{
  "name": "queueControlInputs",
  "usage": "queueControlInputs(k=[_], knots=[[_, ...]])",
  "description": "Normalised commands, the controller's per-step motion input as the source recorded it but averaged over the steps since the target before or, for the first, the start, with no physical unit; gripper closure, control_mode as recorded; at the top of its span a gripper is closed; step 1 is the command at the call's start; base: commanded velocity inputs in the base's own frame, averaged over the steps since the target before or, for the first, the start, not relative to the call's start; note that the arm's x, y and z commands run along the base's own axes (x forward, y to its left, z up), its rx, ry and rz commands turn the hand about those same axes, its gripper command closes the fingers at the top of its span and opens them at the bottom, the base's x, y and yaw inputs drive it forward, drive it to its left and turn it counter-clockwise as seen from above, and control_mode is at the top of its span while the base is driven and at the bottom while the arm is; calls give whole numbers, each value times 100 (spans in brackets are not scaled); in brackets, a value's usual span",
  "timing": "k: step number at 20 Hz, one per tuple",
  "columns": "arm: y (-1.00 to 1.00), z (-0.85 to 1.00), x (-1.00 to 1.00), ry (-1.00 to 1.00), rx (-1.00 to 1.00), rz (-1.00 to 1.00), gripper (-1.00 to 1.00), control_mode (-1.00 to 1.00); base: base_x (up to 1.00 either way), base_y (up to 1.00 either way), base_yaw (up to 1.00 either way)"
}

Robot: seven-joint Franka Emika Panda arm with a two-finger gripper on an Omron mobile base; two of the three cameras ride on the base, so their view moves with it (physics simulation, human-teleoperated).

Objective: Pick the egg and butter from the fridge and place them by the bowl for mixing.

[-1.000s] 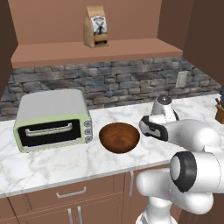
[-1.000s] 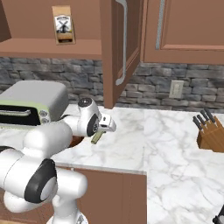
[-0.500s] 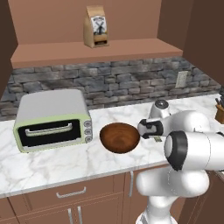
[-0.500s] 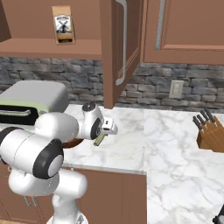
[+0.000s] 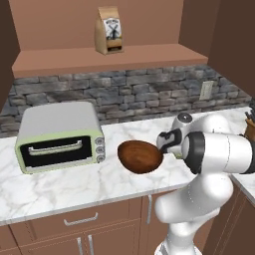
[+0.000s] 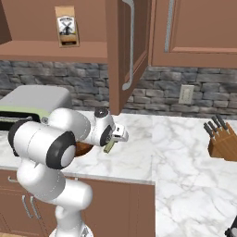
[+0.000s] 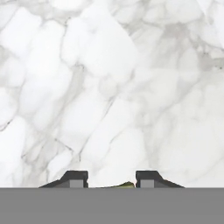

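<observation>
We have the gripper [image 6: 110, 146] hanging over the marble tabletop [image 6: 139, 157], just to the right of the bowl [image 5: 140, 156], with its fingers pointing down and a little outward. Between them sits a small yellowish-green block [image 6: 109, 146], which we take to be the butter; in the hand view a sliver of the same colour [image 7: 119, 185] shows between the two dark tips, so we read the gripper as closed narrowly on it. Its long axis runs roughly along the fingers, tilted, with the lower end toward the tabletop.

The relation our coming move turns on is plain: the bowl lies just beside the gripper, on its left side in the left base view, and the bare marble directly beneath the fingers is the spot by the bowl. We judge that the hand, already against the bowl's rim and tipping it, must first move clear before a short descent to set the block beside the bowl. In the hand view we see nothing but veined white marble under the tips, so the landing place looks free.

We cannot spot the egg or the fridge from here.

As for writing: the brown paper bag [image 5: 109, 30] on the shelf [image 5: 107, 57] above carries a light label with a windmill-like picture, but its lettering is too small for us to read. The toaster oven [image 5: 61, 135] has knobs beside its door, with no legible markings.
</observation>
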Motion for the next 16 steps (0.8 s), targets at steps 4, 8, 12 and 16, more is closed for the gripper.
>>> queueControlInputs(k=[4,8,12,16], knots=[[0,-11,6,0,6,0,100,-100,0,0,0],[-4,-1,0,0,3,0,100,-100,0,0,0],[-6,0,0,0,0,0,100,-100,0,0,0],[1,-6,-8,0,0,-1,100,-100,0,0,0]])
